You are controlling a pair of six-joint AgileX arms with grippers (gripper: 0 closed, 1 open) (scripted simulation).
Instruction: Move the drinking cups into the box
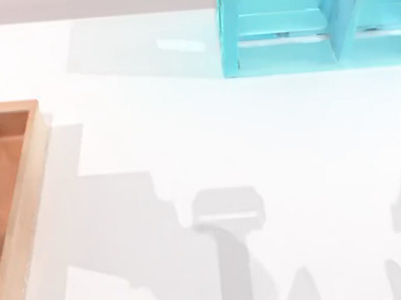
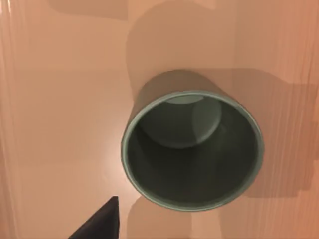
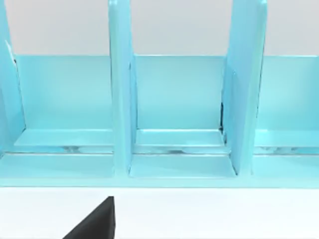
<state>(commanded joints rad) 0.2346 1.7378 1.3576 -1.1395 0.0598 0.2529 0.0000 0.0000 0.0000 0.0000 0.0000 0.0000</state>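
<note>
A dark olive-grey drinking cup (image 2: 192, 149) stands upright on the orange-brown floor of the box (image 2: 60, 99), seen from straight above in the left wrist view. My left gripper (image 2: 159, 235) hovers over it, open and holding nothing. One dark fingertip (image 2: 102, 224) shows beside the cup and does not touch it. In the top view the box (image 1: 25, 205) lies at the table's left edge, with its light-wood rim showing. My right gripper (image 3: 159, 235) is open near the cyan shelf, and one of its fingertips (image 3: 97, 221) shows over the white table.
A cyan shelf unit (image 1: 309, 23) with upright dividers (image 3: 122, 89) stands at the table's back right. Grey arm shadows lie across the white tabletop (image 1: 226, 214) toward the front.
</note>
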